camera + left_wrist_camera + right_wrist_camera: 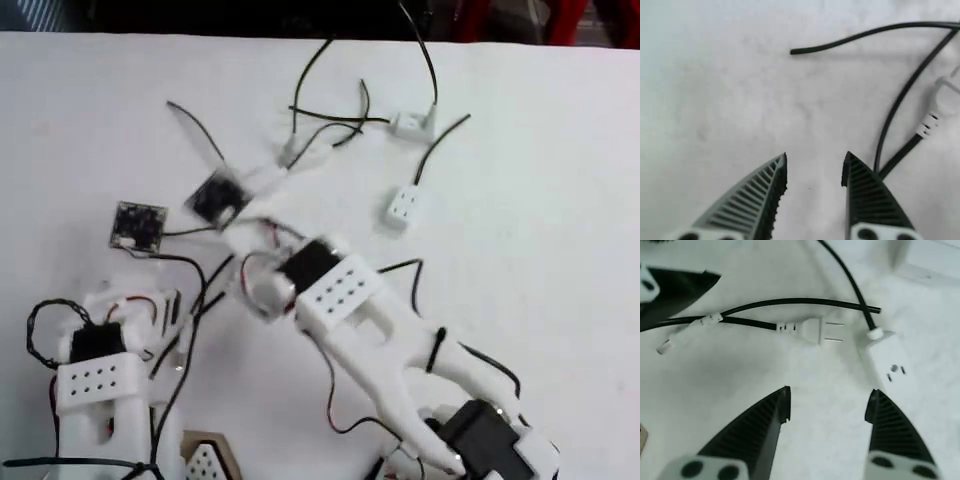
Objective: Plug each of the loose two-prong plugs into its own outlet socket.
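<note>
Your high camera looks down over the desk [540, 150]; wrist cameras peer closely past the left end effector [815, 160] and right end effector [830, 390] at that desk.

White plastic plug [810, 331] (metal prongs [835, 324]), matt table [715, 375]

white table [560, 150]; dark strip [250, 15] beyond its far edge; red shapes [570, 18] there
</note>
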Available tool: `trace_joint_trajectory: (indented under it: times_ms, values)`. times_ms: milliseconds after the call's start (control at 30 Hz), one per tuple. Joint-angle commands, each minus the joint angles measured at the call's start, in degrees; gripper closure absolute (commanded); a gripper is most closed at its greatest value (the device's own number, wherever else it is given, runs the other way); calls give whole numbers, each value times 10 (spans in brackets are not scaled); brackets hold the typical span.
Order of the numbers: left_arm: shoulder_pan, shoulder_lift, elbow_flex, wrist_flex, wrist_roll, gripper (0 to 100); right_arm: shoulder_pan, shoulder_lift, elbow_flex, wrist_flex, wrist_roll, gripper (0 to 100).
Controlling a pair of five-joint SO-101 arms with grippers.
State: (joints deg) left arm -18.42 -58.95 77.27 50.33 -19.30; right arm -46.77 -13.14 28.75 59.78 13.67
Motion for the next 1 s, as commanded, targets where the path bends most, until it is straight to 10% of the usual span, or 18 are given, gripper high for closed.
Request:
trace_joint_trajectory:
  times_ms: [0,733,967]
  values:
    - [-44,-13,-4,-26,-2,815,-25,28,11,-42,22,741]
    - [-47,-13,-4,-29,-2,815,-33,290,-147,-115,29,615]
    - [-47,-13,-4,-29,-2,815,-34,325,-150,-115,33,764]
